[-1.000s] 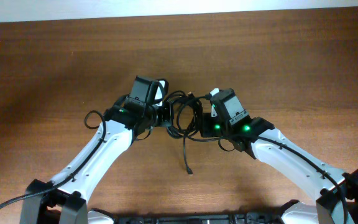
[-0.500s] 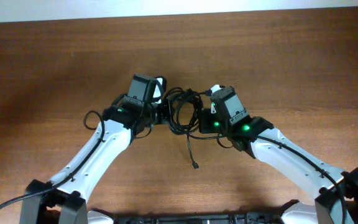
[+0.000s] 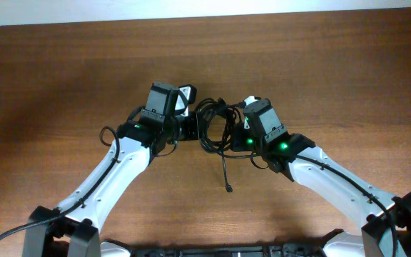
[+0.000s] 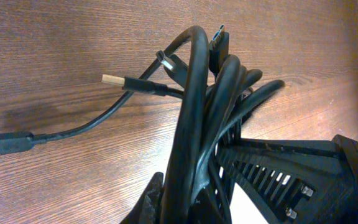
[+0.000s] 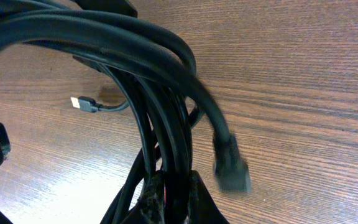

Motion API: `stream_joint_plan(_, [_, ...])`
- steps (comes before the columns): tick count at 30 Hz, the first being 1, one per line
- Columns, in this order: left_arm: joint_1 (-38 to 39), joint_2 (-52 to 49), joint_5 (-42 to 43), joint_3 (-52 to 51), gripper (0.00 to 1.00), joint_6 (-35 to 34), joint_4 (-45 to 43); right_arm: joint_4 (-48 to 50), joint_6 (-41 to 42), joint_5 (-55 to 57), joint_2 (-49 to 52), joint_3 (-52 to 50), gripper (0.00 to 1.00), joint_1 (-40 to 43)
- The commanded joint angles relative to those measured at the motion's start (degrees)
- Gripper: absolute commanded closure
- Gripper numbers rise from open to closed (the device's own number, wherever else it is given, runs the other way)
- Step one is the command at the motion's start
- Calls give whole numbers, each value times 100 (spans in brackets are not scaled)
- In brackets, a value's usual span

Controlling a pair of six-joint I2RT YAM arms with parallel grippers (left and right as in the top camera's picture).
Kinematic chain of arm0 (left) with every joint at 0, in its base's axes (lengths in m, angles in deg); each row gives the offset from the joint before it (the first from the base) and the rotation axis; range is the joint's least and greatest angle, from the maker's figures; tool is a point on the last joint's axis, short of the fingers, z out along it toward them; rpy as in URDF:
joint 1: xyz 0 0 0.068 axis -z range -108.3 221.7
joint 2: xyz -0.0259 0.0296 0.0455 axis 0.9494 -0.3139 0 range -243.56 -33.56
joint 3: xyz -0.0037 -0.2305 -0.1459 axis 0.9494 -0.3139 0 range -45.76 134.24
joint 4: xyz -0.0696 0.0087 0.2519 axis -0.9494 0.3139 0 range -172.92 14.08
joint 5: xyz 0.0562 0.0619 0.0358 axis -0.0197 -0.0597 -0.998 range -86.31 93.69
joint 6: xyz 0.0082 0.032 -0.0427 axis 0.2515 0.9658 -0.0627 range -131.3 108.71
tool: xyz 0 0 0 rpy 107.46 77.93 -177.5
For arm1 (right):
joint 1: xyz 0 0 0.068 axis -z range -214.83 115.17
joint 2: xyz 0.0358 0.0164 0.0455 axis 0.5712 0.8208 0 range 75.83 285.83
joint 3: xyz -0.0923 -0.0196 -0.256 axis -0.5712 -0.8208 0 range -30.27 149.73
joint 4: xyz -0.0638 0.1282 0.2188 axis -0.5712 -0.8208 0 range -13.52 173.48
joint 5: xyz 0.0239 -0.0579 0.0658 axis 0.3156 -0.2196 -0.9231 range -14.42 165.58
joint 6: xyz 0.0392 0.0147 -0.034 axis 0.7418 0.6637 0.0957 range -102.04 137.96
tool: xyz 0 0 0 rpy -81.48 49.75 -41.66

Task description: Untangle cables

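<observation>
Left gripper (image 3: 189, 130) and right gripper (image 3: 234, 137) each clamped on tangled bundle of thin black flexible cables (image 3: 212, 123), which sits between them. Opposed grips presumably for pulling loops apart. One plug end (image 3: 229, 189) trails beside right gripper.

Among the cables (image 5: 135, 74), one plug (image 5: 232, 171) is blurred; another plug (image 4: 14, 143) runs off the left edge.

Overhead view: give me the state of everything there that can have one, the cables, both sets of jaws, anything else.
cables, tangled in one bundle, gripped from both sides, one plug end trailing loose
left gripper, jaws shut on the cables
right gripper, jaws shut on the cables
right arm lights, lit green
</observation>
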Motion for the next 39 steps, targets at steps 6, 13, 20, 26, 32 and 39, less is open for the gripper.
stream_joint_plan(6, [-372,197,-1152,70,100,-503,-85,66,-468,-1768,24,-57,96,2])
stream_joint_plan(13, [-901,197,-1491,70,97,-1029,-81,343,-592,-3418,-361,-57,96,0])
stream_joint_plan(20, [-901,195,-2229,70,94,-1497,-46,931,-590,-4013,-505,-59,96,2])
stream_joint_plan(26, [-898,195,-2000,70,100,-1491,417,682,-586,-2651,-505,-59,89,13])
stream_joint_plan(32, [-901,337,-1523,70,100,-514,682,293,-586,-2861,-516,-57,88,501])
stream_joint_plan(39, [-898,984,-1421,70,100,-168,682,120,-573,-4806,-520,-57,74,1333])
